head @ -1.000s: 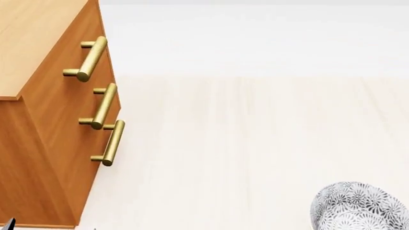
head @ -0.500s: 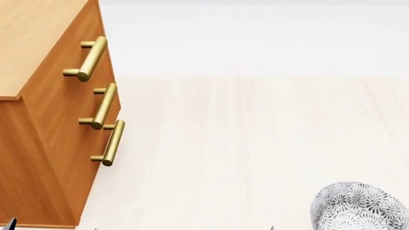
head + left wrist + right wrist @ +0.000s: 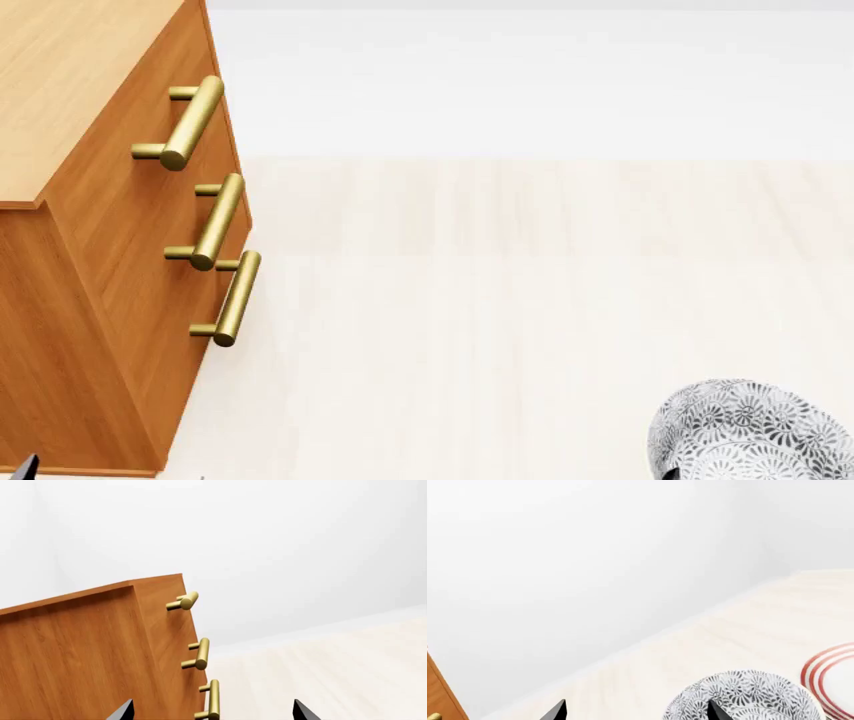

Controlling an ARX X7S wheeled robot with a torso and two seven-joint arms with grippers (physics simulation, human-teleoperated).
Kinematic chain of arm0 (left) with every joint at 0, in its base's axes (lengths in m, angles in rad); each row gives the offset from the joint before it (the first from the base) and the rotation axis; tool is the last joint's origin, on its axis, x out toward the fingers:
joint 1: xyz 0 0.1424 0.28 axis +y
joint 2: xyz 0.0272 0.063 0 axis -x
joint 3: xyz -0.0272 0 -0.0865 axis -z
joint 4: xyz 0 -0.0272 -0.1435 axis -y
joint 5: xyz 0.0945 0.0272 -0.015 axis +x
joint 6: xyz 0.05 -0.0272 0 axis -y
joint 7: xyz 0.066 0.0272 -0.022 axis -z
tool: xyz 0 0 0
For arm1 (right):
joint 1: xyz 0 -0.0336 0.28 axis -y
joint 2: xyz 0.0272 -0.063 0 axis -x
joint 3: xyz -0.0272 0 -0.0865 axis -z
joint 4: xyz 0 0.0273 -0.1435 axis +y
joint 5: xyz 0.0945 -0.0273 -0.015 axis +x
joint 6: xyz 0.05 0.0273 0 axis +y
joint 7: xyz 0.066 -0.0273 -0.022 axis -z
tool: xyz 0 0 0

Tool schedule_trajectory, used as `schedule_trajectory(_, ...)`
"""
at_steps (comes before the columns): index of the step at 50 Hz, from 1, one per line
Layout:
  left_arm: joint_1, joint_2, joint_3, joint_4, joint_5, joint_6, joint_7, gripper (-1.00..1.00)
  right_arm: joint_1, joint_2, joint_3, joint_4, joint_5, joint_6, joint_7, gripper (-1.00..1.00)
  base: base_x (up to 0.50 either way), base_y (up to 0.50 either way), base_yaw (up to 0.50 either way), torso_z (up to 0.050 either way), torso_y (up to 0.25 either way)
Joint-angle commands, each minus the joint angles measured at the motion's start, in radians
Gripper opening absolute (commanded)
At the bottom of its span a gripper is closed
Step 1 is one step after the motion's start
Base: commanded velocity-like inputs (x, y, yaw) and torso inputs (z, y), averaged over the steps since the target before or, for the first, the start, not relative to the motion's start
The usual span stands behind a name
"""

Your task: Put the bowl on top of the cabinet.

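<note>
The bowl point(image 3: 750, 430), white with a dense grey-black floral pattern, stands on the pale floor at the head view's lower right. The orange-brown cabinet point(image 3: 94, 250) with three brass bar handles point(image 3: 214, 222) fills that view's left. My right gripper point(image 3: 637, 711) is open. One of its fingertips point(image 3: 718, 711) lies over the bowl point(image 3: 747, 692) and the other is over bare floor. My left gripper point(image 3: 212, 712) is open and empty, facing the cabinet point(image 3: 80, 650) at the corner by its drawer fronts.
A flat white plate with red rings point(image 3: 832, 677) lies on the floor just beyond the bowl. A white wall runs behind the floor. A sliver of the cabinet point(image 3: 436, 695) shows at the right wrist view's edge.
In the head view, a dark right fingertip at the bottom edge has shifted right, from open floor to the bowl's side. The bowl and cabinet have not moved.
</note>
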Motion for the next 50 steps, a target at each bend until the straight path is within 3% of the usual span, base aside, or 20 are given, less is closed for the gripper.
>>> schedule_trajectory(1,-0.006,-0.008,0.006,-0.005,-0.007,-0.002,-0.009,1.00,-0.001,-0.005,0.061,0.033,0.170,-0.048,-0.014,1.00,0.00,0.00,0.00,0.000,0.000)
schedule_trajectory(29,-0.017,-0.020,0.012,-0.011,-0.027,-0.012,-0.026,1.00,-0.002,-0.060,0.187,0.106,0.389,-0.112,0.103,1.00,0.00,0.00,0.00,0.000,0.000)
schedule_trajectory(35,-0.018,-0.023,0.017,-0.012,-0.027,-0.013,-0.030,1.00,0.029,-0.026,0.197,0.157,0.511,-0.044,0.138,1.00,0.00,0.00,0.00,0.000,0.000)
schedule_trajectory(50,-0.019,-0.030,0.023,-0.008,-0.036,-0.014,-0.039,1.00,0.101,0.038,0.156,0.238,0.603,0.062,0.142,1.00,0.00,0.00,0.00,0.000,0.000)
